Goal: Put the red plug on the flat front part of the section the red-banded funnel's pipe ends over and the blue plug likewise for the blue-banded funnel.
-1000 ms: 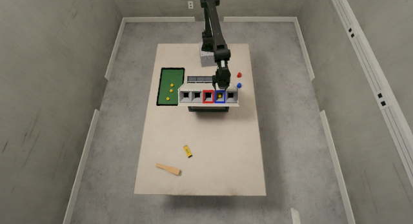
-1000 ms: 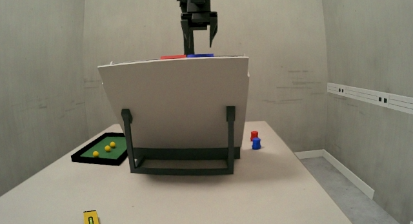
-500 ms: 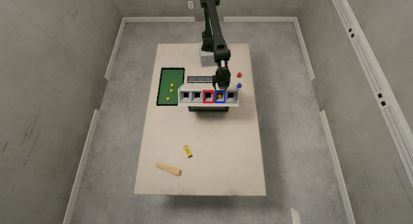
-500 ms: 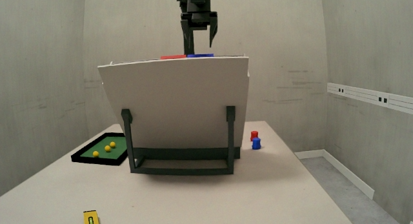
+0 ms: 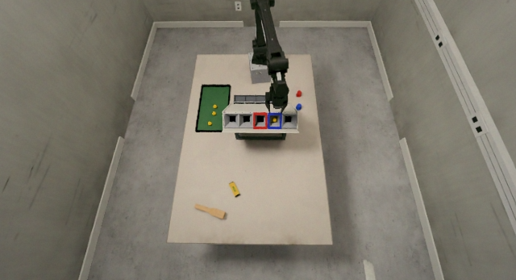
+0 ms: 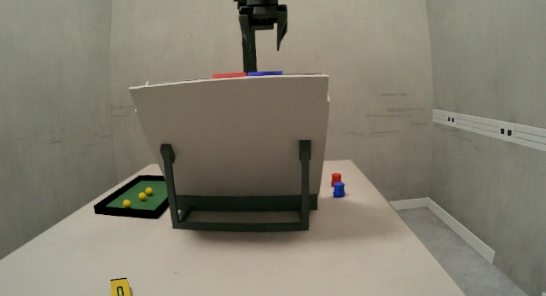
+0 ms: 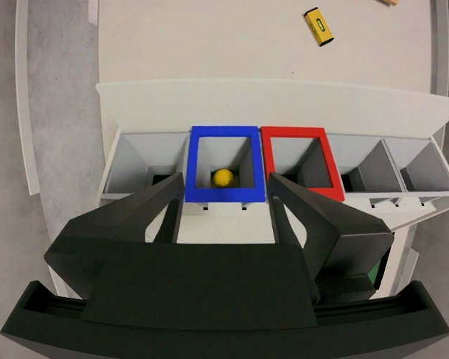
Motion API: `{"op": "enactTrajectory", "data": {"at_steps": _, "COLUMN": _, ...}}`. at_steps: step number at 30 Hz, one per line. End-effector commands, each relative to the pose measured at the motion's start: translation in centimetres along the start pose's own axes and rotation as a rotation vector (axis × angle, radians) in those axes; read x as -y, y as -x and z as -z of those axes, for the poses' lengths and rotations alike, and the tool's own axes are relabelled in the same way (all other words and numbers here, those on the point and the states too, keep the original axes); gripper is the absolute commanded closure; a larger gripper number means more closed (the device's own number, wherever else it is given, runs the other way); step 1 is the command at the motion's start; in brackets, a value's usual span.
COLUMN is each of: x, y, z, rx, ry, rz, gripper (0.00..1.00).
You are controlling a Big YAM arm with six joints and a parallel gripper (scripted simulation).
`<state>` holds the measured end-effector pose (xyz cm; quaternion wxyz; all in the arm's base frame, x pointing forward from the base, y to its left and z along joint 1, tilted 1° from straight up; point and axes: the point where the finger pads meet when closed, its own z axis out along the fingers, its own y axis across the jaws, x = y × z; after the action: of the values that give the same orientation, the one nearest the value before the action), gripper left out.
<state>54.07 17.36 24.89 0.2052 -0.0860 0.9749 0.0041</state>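
Observation:
My gripper (image 5: pixel 278 107) (image 6: pixel 264 53) (image 7: pixel 225 179) is open and empty. It hangs just above the blue-banded funnel (image 5: pixel 274 127) (image 6: pixel 264 73) (image 7: pixel 224 131). A yellow marble (image 5: pixel 274 119) (image 7: pixel 222 177) sits at the bottom of that funnel. The red-banded funnel (image 5: pixel 260 127) (image 6: pixel 229 75) (image 7: pixel 292 132) beside it is empty. The red plug (image 5: pixel 298 94) (image 6: pixel 336 178) and the blue plug (image 5: pixel 298 106) (image 6: pixel 339 189) stand on the table to the right of the funnel stand. The white cover (image 6: pixel 235 134) hides the pipes. A grey sectioned tray (image 5: pixel 250 98) lies behind the stand.
A green tray (image 5: pixel 219 98) (image 6: pixel 128 211) at the left holds three yellow marbles (image 5: pixel 214 113). A yellow level (image 5: pixel 234 189) (image 6: pixel 119 287) (image 7: pixel 318 25) and a wooden spatula (image 5: pixel 210 211) lie near the table's front. The arm's grey base (image 5: pixel 258 72) stands at the back.

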Motion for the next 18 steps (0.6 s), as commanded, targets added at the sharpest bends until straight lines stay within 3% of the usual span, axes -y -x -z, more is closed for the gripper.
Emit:
{"op": "enactTrajectory", "data": {"at_steps": 1, "x": -0.1, "y": 1.4, "z": 2.1, "rx": 0.045, "ry": 0.006, "rz": -0.006, "gripper": 0.41}}
{"op": "enactTrajectory", "data": {"at_steps": 15, "x": -0.1, "y": -13.4, "z": 6.5, "rx": 0.043, "ry": 0.006, "rz": -0.005, "gripper": 0.41}}
{"op": "enactTrajectory", "data": {"at_steps": 18, "x": -0.1, "y": -13.4, "z": 6.6, "rx": 0.042, "ry": 0.006, "rz": -0.005, "gripper": 0.41}}
